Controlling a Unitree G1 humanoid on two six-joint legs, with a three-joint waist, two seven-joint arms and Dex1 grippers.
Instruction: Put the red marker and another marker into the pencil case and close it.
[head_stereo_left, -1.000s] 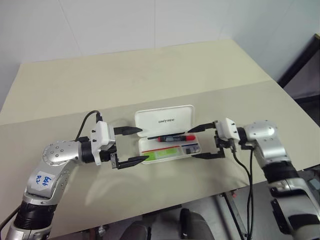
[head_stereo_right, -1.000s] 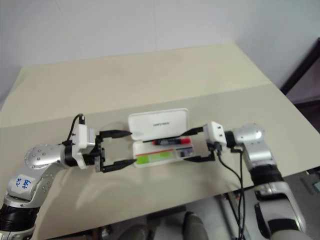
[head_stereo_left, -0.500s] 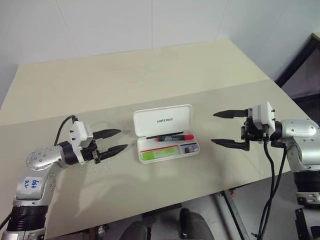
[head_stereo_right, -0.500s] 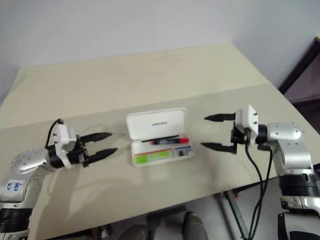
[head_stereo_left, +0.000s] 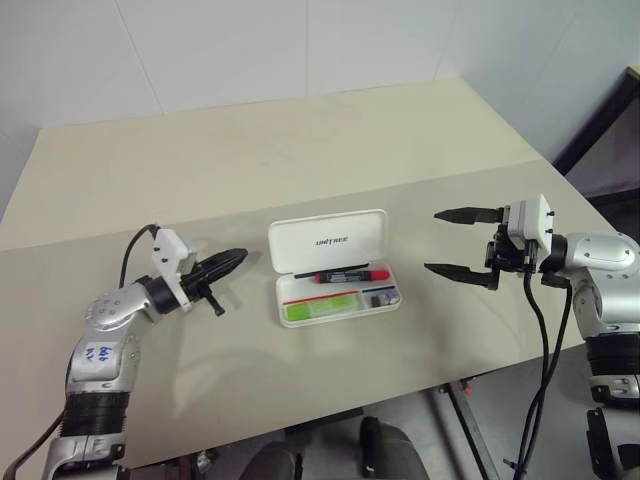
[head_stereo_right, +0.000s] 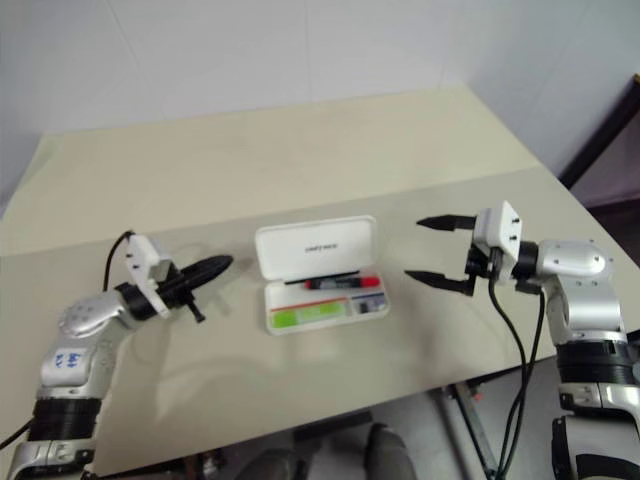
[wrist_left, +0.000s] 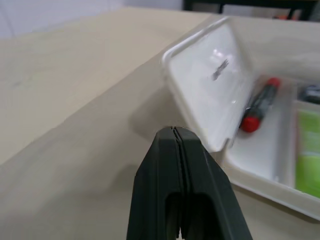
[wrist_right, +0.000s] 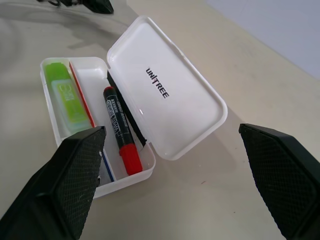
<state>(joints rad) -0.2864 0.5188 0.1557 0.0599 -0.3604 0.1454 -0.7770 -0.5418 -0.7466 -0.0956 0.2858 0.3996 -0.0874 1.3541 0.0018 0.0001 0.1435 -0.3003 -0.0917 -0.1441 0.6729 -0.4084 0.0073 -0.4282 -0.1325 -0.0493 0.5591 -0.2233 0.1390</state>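
Left pincer is pressed together; right pincer is spread. At frame centre, the pencil case holds the red marker and green marker. A careless push on the lid could slide the case across the desk.

Left wrist view. The left gripper has its two dark fingers pressed together along a thin seam, nothing between them, poised over the beige worktop. Just beyond the fingertips stands the pencil case, white plastic with rounded corners, its lid raised and tilted back, small dark lettering faintly visible on the lid. Inside the tray, past the lid's lower edge, lies the red marker, dark barrel with red ends, slanting away from the gripper. Farther to the side of the gripper, in a separate compartment, lies another marker, light green, cut off by the frame edge.
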